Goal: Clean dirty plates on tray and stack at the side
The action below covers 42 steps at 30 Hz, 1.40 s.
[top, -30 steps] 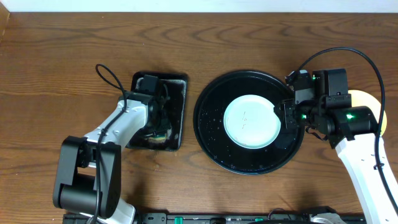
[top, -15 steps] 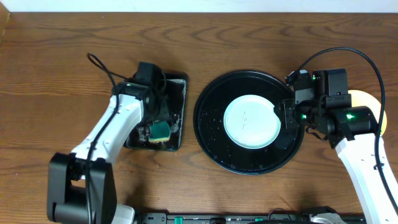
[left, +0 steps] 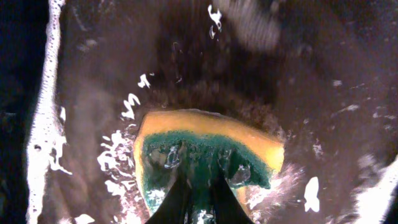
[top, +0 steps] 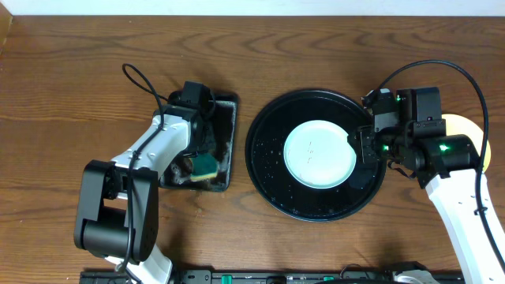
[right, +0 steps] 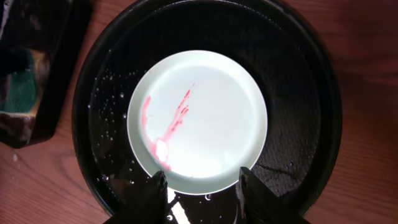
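The work looks to be at an early stage. One pale plate (right: 198, 118) lies at the centre of the tray (top: 264, 118), and a red smear (right: 168, 121) runs across its 9 o'clock half, so it is not clean yet. Water drops dot the tray around it.

At 9 o'clock of the tray, a small tray (top: 227, 106) holds soapy water. There the left end effector (left: 200, 198) is pinched narrow on the green face of a sponge (left: 205, 149), down in the suds.

The right end effector (right: 205, 194) stands half open at the plate's 3 o'clock rim in the overhead view. I cannot tell how near its fingers are to the rim, or whether they touch it.

On the desk (top: 79, 79) at 3 o'clock of the tray, a yellow plate (top: 464, 122) shows partly behind the right arm. That is probably the side stack, but whether it has been cleaned, or sits on another plate, is hidden.

What is left, by my judgement, is to bring the sponge over, scrub off the smear and move this plate onto the stack.
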Motion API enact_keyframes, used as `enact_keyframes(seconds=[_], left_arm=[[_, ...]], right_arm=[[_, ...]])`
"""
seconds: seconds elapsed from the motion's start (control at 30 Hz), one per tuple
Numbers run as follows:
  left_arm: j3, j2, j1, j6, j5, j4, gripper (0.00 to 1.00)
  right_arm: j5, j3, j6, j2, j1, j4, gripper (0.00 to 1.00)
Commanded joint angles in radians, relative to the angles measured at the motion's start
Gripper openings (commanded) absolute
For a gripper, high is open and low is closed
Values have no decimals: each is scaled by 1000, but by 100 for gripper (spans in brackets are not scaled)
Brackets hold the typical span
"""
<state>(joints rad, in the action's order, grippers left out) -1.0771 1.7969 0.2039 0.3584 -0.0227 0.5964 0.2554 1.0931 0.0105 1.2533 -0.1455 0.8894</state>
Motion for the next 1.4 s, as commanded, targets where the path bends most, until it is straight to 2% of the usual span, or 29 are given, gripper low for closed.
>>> enact_keyframes(seconds=[0.0,0.07,0.13,0.2,0.27,0.4,0.47,0.5,0.63,0.73,0.77,0.8,0.83,0.93,1.13,1.23,1.37], left_arm=[[-34,0,-3,-6,-3,50,7],[-72,-28,-3,-7,-3,90,8],[-111,-68,-3,-6,-1,134,37],[-133,-105,-3,-6,18,167,52],[-133,-140,-3,-6,38,192,58],[-115,-150,0,9,38,266,57],[-77,-150,0,21,38,261,52],[-29,-150,0,21,38,225,52],[125,-150,0,75,48,70,51],[195,-150,0,74,97,-29,37],[205,-150,0,73,102,-52,20],[204,-151,0,72,102,-58,9],[200,-153,0,72,102,-57,8],[164,-161,0,42,101,-21,7],[-29,-207,0,-16,101,174,7],[-135,-235,8,-30,111,266,7],[-221,-267,53,-51,189,300,7]], right_arm=[[12,9,1,2,-7,-2,35],[12,9,1,2,-7,-2,35],[12,9,1,2,-7,-2,35],[12,9,1,2,-7,0,35],[12,9,1,2,-7,3,35],[12,9,1,2,-7,5,35],[12,9,1,2,-7,5,35],[12,9,1,2,-7,5,32],[11,8,5,2,-6,5,36],[0,7,27,10,-6,8,38],[-29,6,46,23,-6,14,41],[-42,6,48,35,-6,19,41],[-49,6,52,49,-5,22,41],[-49,6,84,96,3,23,40],[-37,6,135,236,68,-8,37],[30,6,100,310,99,-27,35],[102,6,46,408,126,-39,34]])
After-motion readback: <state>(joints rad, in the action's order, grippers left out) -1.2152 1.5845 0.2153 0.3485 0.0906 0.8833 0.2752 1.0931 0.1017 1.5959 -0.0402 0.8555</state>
